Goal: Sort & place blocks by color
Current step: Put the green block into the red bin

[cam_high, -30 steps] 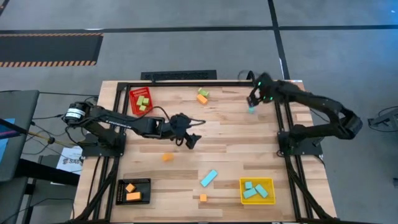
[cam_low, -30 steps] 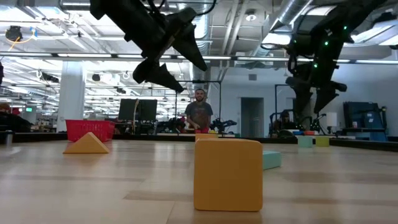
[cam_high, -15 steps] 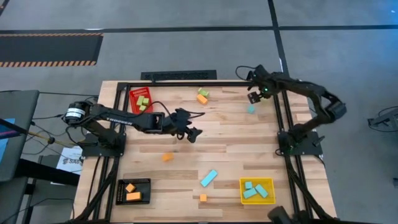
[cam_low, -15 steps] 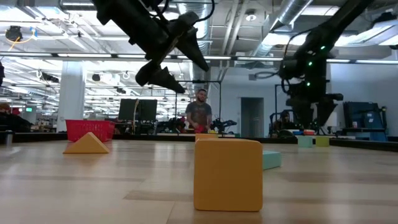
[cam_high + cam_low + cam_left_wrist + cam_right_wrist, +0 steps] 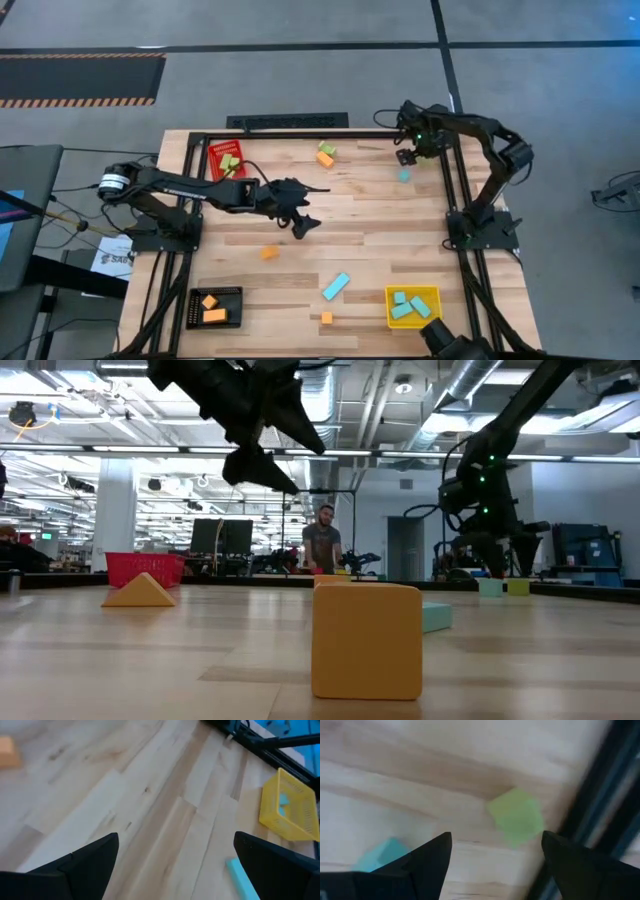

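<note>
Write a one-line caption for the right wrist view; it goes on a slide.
Open right hand hovers over the wooden table, a light green cube and a cyan block ahead.

Open wood spans the table's [image 5: 380, 225] middle, broken only by two orange blocks and a long cyan one. The red bin [image 5: 226, 160], black bin [image 5: 215, 307] and yellow bin [image 5: 413, 305] crowd its edges, with the black frame rail [image 5: 452, 185] along the right.

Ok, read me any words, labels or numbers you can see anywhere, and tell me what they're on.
"SA…": start of dark print on the white sheet under the left arm's base; the rest is hidden.
Red bin: faint marks along its top edge, too small to read.
Nothing else is legible.
</note>
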Robot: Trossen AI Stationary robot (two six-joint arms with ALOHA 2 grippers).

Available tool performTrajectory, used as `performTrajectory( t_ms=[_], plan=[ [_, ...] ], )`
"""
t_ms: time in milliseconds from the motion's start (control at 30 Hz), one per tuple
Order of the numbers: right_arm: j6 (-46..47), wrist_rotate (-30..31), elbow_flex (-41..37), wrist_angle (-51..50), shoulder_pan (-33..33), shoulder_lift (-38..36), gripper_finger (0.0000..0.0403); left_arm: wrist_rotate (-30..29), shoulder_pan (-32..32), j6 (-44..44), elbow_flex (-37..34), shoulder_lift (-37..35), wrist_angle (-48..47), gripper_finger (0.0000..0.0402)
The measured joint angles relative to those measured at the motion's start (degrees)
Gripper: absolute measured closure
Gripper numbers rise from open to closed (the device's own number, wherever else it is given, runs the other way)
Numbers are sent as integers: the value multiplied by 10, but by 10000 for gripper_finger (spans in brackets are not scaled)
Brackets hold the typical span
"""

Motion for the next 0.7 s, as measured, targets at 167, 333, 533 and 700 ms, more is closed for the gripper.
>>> performTrajectory(
  t_ms=[167, 333, 533, 700],
  plan=[
    [12, -8, 0, 11, 12, 18, 74, -55, 0, 40, 0, -39, -41, 19],
    [25, -17, 0, 21, 32, 19, 74, -70, 6, 62, 0, -69, -61, 19],
    [24, -59, 21, 23, 75, -7, 74, -70, 27, 76, 0, -89, -75, 19],
    [14, -52, 30, 23, 84, -43, 74, -64, 41, 81, 0, -92, -73, 19]
  ],
)
